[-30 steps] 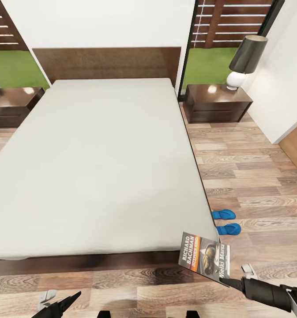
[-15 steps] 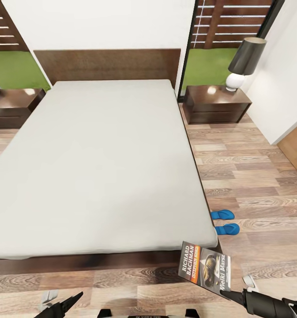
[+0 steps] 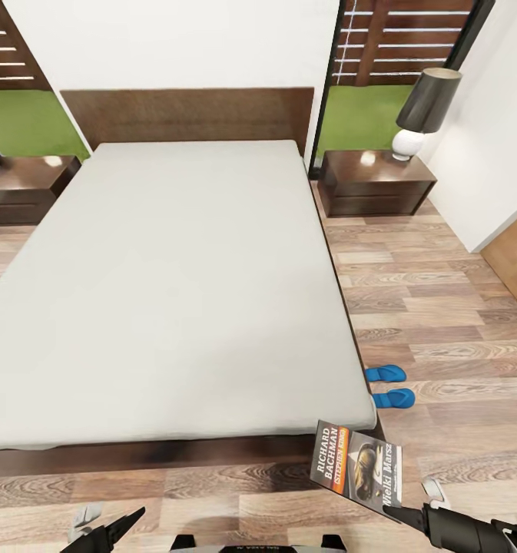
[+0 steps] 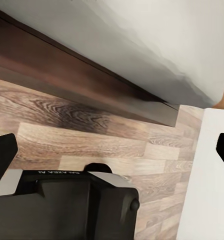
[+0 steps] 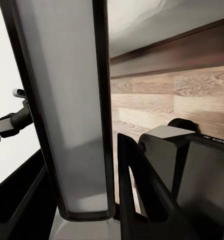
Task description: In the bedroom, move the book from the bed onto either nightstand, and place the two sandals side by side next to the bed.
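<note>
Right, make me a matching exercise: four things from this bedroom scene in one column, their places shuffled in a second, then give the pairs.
Things
1. dark paperback book with orange band
2. bright blue flip-flop sandals
3. white-based lamp with dark shade
4. light-grey mattress

Places
A. on the right-hand dark-brown nightstand
B. on the dark wooden bed frame
C. held in the right gripper
D. on the wood-plank floor beside the bed

Pairs: 1-C, 2-D, 3-A, 4-B

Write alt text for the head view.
The right gripper holds the book over the floor at the foot corner of the bed. Two blue sandals lie side by side beside the bed, and a nightstand with a lamp stands beyond.
</note>
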Available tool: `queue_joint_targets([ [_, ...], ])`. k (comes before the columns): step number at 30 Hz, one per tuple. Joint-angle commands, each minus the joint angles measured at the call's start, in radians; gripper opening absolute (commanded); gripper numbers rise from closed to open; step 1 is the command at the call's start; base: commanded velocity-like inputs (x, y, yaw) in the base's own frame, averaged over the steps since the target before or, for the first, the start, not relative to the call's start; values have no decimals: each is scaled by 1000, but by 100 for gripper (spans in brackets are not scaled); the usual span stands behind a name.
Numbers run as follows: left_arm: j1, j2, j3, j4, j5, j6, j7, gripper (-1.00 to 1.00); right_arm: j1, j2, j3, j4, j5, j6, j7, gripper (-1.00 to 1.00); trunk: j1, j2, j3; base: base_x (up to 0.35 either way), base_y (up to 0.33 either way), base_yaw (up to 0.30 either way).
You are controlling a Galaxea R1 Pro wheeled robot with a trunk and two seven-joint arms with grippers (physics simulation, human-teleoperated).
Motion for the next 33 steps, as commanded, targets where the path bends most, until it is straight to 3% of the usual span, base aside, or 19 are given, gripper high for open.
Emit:
queue_joint_targets([
  [1, 0, 0, 1, 0, 6, 10, -4, 100, 0, 0, -2, 0, 0, 11, 4, -100, -4, 7, 3, 0, 0, 0],
  [8, 0, 0, 1, 0, 6, 10, -4, 100, 0, 0, -2, 0, 0, 10, 3, -100, -31, 56, 25, 0, 0, 0],
  [33, 0, 0, 1, 1, 6, 9, -4, 100, 0, 0, -2, 2, 0, 9, 1, -100, -31, 56, 55, 0, 0, 0],
])
